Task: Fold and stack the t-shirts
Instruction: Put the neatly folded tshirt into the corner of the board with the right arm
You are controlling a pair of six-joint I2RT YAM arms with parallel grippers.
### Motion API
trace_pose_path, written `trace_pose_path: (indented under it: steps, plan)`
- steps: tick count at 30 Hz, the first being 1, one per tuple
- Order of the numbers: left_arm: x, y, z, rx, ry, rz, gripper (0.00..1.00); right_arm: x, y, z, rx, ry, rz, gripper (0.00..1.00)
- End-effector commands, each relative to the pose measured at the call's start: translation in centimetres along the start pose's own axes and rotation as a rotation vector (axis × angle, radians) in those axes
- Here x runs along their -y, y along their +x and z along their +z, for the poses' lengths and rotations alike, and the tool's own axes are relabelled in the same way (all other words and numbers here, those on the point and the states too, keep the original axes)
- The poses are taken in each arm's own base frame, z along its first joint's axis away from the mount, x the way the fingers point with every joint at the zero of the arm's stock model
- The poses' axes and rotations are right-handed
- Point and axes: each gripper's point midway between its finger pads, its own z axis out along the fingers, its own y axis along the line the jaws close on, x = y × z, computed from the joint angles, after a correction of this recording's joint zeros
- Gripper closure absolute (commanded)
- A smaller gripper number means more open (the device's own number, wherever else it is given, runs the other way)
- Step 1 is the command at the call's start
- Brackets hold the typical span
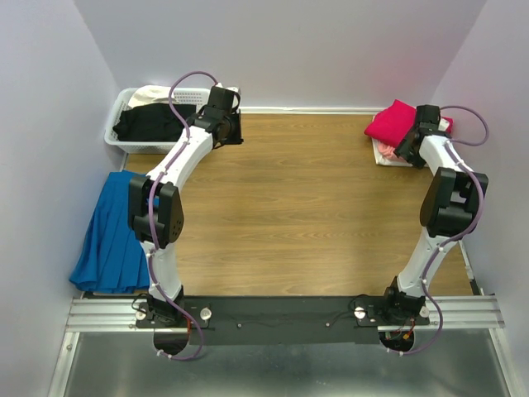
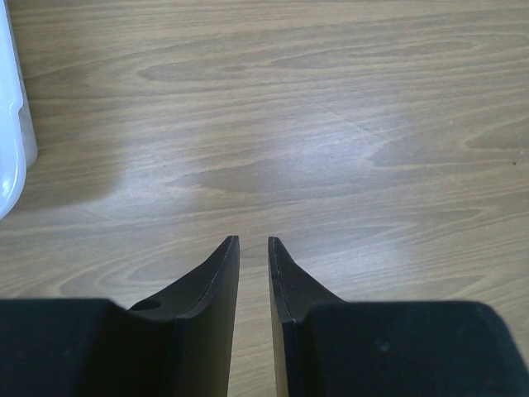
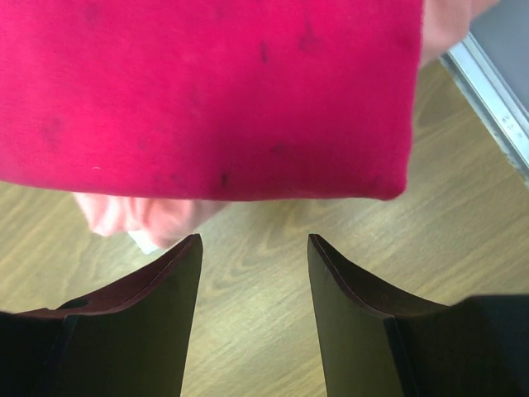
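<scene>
Right wrist view: right fingers (image 3: 188, 258) wide, empty, beside stacked red t-shirt (image 3: 207, 91); left fingers (image 2: 230, 253) narrow, empty. Next, likely: close right fingers at red t-shirt.

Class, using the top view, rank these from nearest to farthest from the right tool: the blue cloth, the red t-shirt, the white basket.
1. red t-shirt: far right corner, just ahead of the right tool.
2. white basket: far left corner, across the table.
3. blue cloth: left edge, nearer the arm bases.
</scene>
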Motion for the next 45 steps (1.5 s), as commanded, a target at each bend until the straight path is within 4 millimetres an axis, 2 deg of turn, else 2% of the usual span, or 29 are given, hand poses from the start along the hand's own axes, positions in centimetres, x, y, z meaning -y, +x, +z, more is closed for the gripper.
trace_pose_path:
  steps: [1, 7, 14, 19, 31, 38, 45]
  plan:
    - [0.3, 0.7, -0.2, -0.031, 0.014, 0.021, 0.71, 1.9, -0.9, 0.5, 0.054, 0.096, 0.024, 0.37]
    - [0.4, 0.7, -0.4, -0.026, 0.018, 0.021, 0.71, 3.8, -2.0, 1.0, 0.084, 0.169, 0.03, 0.38]
    - [0.0, 1.3, -0.6, -0.032, 0.004, 0.018, 0.71, 7.1, -3.5, 1.9, 0.124, 0.293, 0.059, 0.38]
    - [-0.1, 1.5, -0.5, -0.035, 0.003, 0.021, 0.71, 7.7, -3.5, 3.3, 0.123, 0.34, 0.054, 0.39]
    - [-0.2, 1.8, -0.3, -0.041, 0.003, 0.029, 0.71, 6.3, -6.7, 2.3, 0.181, 0.286, 0.076, 0.41]
    - [-0.1, 2.1, -0.1, -0.045, 0.006, 0.024, 0.71, 3.5, -7.3, 0.9, 0.165, 0.113, 0.057, 0.44]
    - [-0.2, 2.2, 0.1, -0.045, 0.005, 0.015, 0.71, 2.1, -8.4, -0.2, 0.189, 0.03, 0.039, 0.48]
